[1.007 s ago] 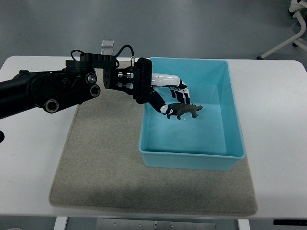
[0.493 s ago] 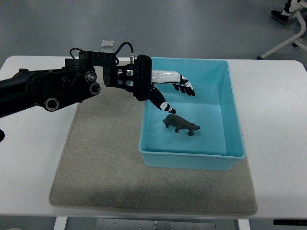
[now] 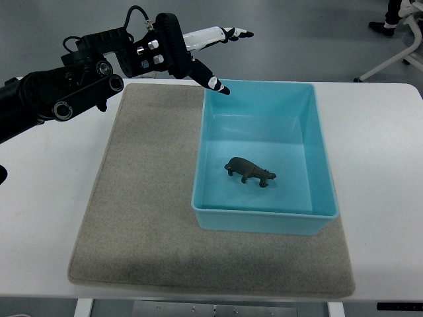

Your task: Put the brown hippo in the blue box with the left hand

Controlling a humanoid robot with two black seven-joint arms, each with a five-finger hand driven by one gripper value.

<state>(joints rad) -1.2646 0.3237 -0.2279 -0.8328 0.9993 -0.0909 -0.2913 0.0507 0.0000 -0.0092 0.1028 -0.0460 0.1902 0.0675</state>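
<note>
The brown hippo (image 3: 250,171) stands on the floor of the blue box (image 3: 322,158), near its middle, touched by nothing. My left hand (image 3: 221,56) is raised above the box's far left corner, well clear of the hippo. Its white and black fingers (image 3: 228,33) are spread straight out and hold nothing. The black left arm (image 3: 79,79) comes in from the upper left. No right arm shows.
The box sits on the right part of a grey felt mat (image 3: 139,218) on a white table (image 3: 383,165). A chair base (image 3: 396,39) stands on the floor at the far right.
The hand let go of the hippo, which dropped onto the box floor. Then the hand opened and rose up and back to the left, out of the box.
</note>
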